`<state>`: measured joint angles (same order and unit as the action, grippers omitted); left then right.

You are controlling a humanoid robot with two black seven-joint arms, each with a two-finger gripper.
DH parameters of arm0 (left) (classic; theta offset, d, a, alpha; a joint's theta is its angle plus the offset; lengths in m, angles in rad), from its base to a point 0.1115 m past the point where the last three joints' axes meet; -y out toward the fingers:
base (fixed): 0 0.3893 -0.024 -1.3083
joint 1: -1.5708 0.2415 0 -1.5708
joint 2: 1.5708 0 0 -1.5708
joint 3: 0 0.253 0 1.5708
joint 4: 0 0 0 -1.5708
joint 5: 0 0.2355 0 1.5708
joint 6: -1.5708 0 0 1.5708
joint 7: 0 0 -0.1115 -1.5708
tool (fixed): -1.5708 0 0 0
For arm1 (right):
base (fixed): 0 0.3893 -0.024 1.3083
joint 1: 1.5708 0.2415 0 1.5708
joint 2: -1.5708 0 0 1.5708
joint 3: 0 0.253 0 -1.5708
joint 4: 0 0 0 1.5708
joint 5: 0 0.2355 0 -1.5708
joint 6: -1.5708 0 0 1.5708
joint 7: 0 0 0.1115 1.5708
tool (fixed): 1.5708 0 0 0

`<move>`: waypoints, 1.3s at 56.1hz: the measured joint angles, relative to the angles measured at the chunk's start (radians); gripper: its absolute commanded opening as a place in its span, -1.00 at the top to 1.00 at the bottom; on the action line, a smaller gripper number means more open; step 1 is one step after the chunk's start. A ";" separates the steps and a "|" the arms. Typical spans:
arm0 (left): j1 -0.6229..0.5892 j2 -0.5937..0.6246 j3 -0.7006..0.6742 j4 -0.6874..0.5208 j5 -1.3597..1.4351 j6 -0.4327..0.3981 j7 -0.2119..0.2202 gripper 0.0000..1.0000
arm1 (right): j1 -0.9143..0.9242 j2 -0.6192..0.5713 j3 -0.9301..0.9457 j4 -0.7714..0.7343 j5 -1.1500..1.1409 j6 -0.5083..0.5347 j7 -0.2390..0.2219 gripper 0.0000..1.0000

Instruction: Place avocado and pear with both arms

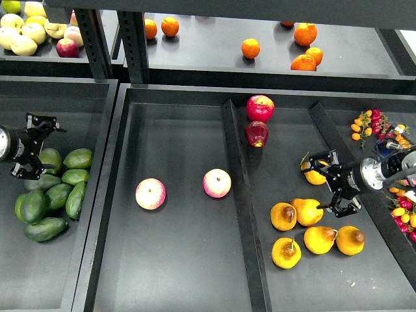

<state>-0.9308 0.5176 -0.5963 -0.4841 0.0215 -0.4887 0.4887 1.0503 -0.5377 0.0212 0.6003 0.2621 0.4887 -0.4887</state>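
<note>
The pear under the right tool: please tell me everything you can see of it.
This pear is golden yellow and smooth, like the five others lying below it. The right tool hides only part of it, so most of its rounded body shows, with a thin dark stem at its upper left. It rests on the dark floor of the right tray, apart from the other pears. The open fingers reach around it; whether they touch it cannot be told.
</note>
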 measured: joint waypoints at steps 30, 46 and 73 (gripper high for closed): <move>0.186 -0.277 -0.500 -0.013 -0.056 0.000 0.000 -1.00 | -0.152 0.110 0.570 -0.330 -0.005 0.000 0.000 -1.00; 0.281 -0.382 -0.621 -0.070 -0.058 0.000 0.000 -1.00 | -0.239 0.245 0.899 -0.370 -0.003 0.000 0.000 -1.00; 0.358 -0.517 -0.778 -0.192 -0.057 0.000 -0.282 -1.00 | -0.283 0.520 1.262 -0.362 -0.003 0.000 0.340 -1.00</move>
<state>-0.5726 0.0007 -1.3739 -0.6765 -0.0354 -0.4887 0.2071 0.7672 -0.0182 1.2836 0.2379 0.2595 0.4886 -0.1489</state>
